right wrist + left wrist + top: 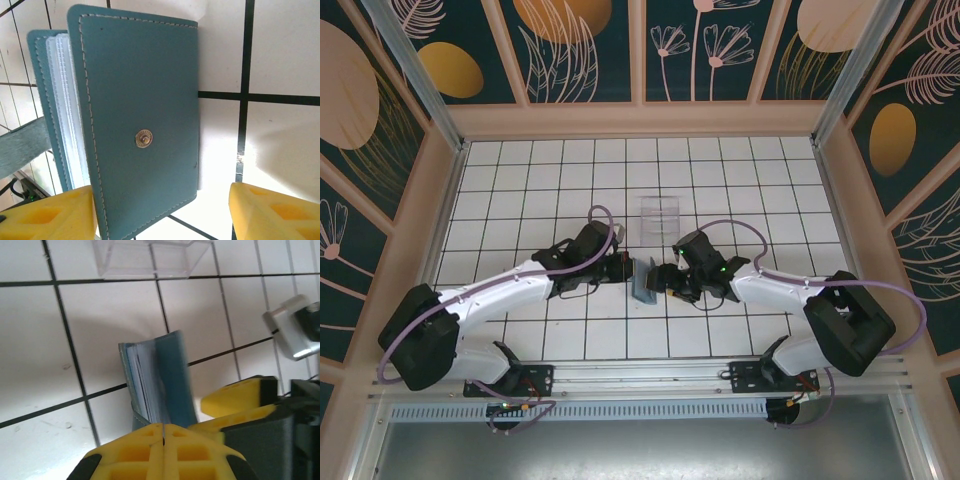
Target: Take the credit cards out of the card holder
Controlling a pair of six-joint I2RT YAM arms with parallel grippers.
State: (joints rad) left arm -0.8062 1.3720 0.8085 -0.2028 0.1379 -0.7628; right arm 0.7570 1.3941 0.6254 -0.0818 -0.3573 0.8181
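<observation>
The teal-blue card holder (643,281) stands on edge on the tiles between my two grippers. In the left wrist view the card holder (167,380) rises straight from my left gripper (163,430), whose yellow fingers are pressed together on its closure strap. The right wrist view faces the card holder's outer cover (142,125), with a brass snap and pale sleeves fanned at its left. My right gripper (160,215) is open, one finger on each side of that cover, the left one close to it. The credit cards are hidden.
A clear plastic tray (660,221) stands one tile beyond the card holder; the tray (150,257) also sits at the top of the left wrist view. My right gripper's yellow fingers (235,397) sit just right of the wallet. White tiled floor extends all round.
</observation>
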